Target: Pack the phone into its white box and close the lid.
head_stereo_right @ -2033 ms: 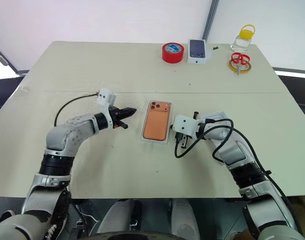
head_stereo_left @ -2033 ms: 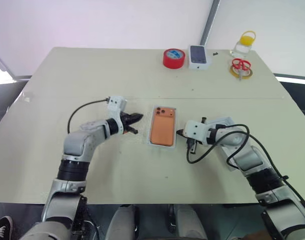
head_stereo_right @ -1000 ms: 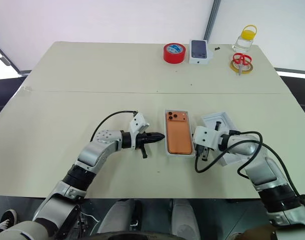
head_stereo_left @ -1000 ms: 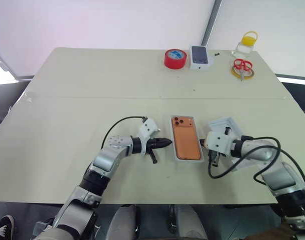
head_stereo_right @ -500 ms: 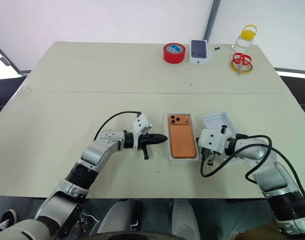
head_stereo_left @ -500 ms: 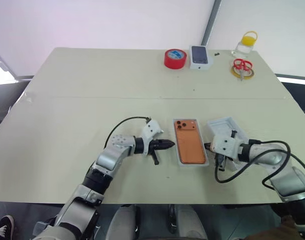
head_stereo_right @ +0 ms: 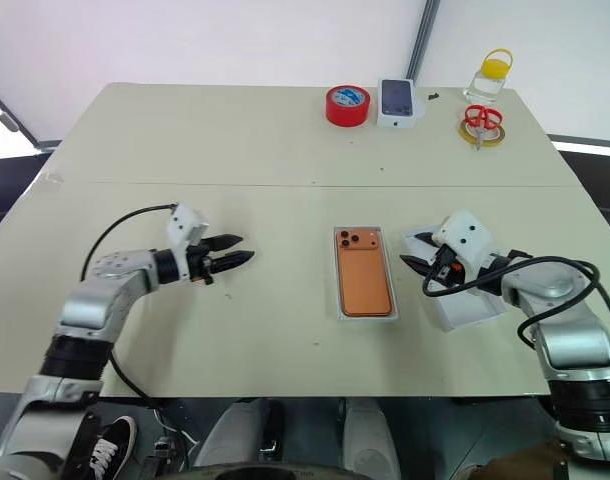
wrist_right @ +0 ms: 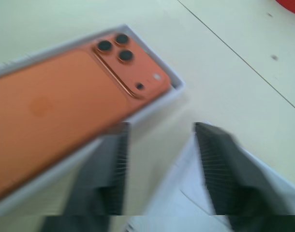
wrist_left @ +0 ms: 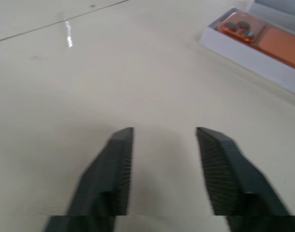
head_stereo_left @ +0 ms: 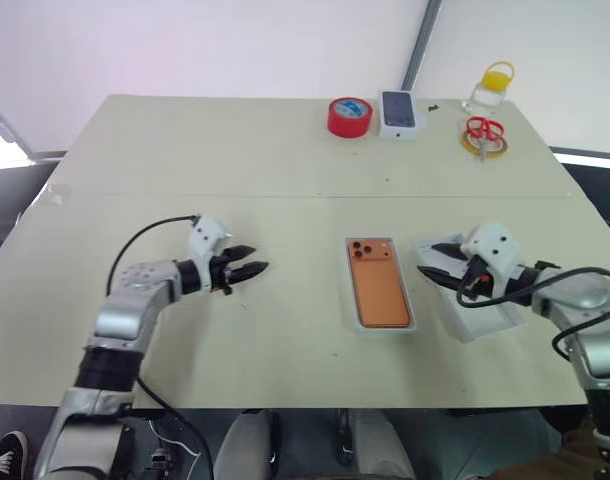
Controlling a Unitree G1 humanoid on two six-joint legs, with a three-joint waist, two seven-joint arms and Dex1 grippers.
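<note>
Sitting packed: phone (head_stereo_right: 364, 271) lies back-up inside white box (head_stereo_right: 339, 300) mid-table, lid (head_stereo_right: 467, 309) not on yet

Lid rests open-side up just right of box, under right gripper (head_stereo_right: 418, 264); left gripper (head_stereo_right: 231, 261) hovers well left of box; both spread open, holding nothing; left to do: pick up lid, close box

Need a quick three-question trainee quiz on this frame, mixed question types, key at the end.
1. True or false: the flat orange smartphone already lies inside the shallow white cardboard tray.
2. Which pincer is over the white box lid: A) left pincer B) right pincer?
3. Fill in: both pincers are ____ and hold nothing.

Key: 1 true; 2 B; 3 open.
</note>
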